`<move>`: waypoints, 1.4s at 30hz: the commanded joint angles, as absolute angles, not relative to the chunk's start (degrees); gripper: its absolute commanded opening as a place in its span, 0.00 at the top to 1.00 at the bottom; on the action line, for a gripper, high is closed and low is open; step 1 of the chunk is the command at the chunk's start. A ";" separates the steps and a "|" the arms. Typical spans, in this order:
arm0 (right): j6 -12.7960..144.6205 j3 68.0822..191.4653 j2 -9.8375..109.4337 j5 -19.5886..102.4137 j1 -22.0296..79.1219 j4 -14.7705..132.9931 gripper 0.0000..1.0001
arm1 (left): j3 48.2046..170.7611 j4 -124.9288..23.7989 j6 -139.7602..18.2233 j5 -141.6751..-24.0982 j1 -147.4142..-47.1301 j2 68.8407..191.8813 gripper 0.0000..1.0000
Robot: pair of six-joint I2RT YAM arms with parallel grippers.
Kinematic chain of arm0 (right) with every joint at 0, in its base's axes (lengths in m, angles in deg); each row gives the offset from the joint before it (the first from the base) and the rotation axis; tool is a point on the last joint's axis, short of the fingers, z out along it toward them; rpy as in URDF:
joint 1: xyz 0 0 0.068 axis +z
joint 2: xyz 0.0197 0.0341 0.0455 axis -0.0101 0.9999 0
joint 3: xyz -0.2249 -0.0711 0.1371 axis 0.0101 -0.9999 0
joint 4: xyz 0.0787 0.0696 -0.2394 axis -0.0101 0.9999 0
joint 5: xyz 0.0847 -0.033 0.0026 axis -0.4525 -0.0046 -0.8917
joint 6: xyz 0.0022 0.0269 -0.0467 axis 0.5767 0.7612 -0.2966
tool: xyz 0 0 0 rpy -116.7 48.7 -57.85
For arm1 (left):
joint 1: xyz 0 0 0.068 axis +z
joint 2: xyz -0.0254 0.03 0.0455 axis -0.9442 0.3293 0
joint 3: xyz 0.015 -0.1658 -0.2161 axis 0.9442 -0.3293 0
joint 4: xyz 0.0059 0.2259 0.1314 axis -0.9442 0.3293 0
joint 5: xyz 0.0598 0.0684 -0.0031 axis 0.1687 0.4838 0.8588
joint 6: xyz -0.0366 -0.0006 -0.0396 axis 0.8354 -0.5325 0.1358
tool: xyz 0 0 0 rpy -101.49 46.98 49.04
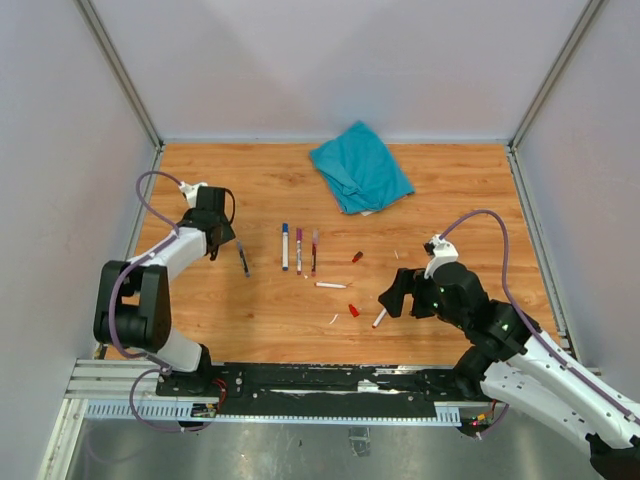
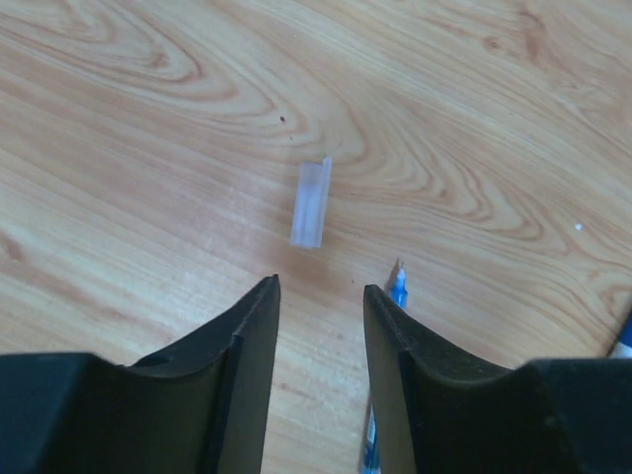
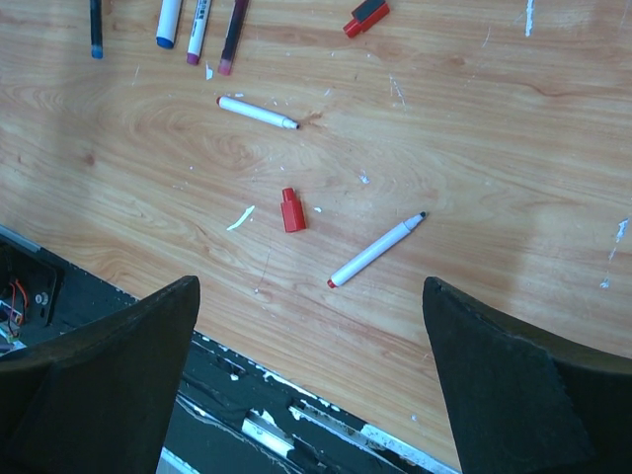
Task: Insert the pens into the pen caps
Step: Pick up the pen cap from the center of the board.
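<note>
Your left claw point(image 2: 321, 283) stood part-way open over the left side of the wooden table point(image 1: 460, 200), its fingers apart and nothing clamped between them. A blue-ended pen point(image 2: 397, 288) lay on the wood, passing under one finger, and a small translucent sleeve point(image 2: 311, 202) lay just ahead of the fingertips. Your right claw point(image 3: 308, 286) hung spread wide and empty above the near right part of the table. Below it lay a white pen with a dark tip point(image 3: 375, 250), a red cap point(image 3: 292, 210) near it but not touching, and another white pen point(image 3: 257, 113) farther out. Three pens point(image 1: 298, 249) lay side by side in a row at mid-table, with a second red cap point(image 1: 357, 257) off to their right. A teal cloth point(image 1: 360, 168) sat crumpled near the far edge.
</note>
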State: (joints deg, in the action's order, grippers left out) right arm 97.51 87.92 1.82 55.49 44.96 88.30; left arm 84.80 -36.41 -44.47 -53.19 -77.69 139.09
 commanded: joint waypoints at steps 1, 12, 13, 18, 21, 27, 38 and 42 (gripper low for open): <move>96.43 88.76 0.68 54.06 44.16 90.98 0.06 | 89.51 -37.77 -49.42 -55.18 -76.19 143.91 0.54; 96.68 88.16 0.84 53.21 44.15 90.47 0.05 | 92.87 -38.27 -52.19 -56.59 -73.18 151.11 0.52; 96.51 88.28 1.00 53.12 44.20 90.56 0.05 | 93.04 -38.18 -52.31 -56.61 -73.03 151.61 0.52; 96.42 88.35 1.59 52.71 44.18 90.06 0.05 | 93.25 -38.04 -52.64 -56.83 -72.45 153.27 0.53; 96.46 88.28 1.68 52.28 44.18 89.75 0.05 | 93.53 -38.21 -52.81 -57.18 -72.28 154.06 0.54; 96.45 88.41 1.47 52.04 44.20 89.89 0.05 | 94.17 -38.05 -52.96 -57.12 -72.09 156.12 0.59; 96.30 88.94 0.94 51.35 44.16 90.50 0.05 | 93.32 -37.34 -52.49 -56.41 -72.18 153.63 0.77; 96.21 89.69 -0.35 52.02 44.16 93.02 0.05 | 92.70 -37.19 -51.80 -56.87 -72.72 149.73 0.79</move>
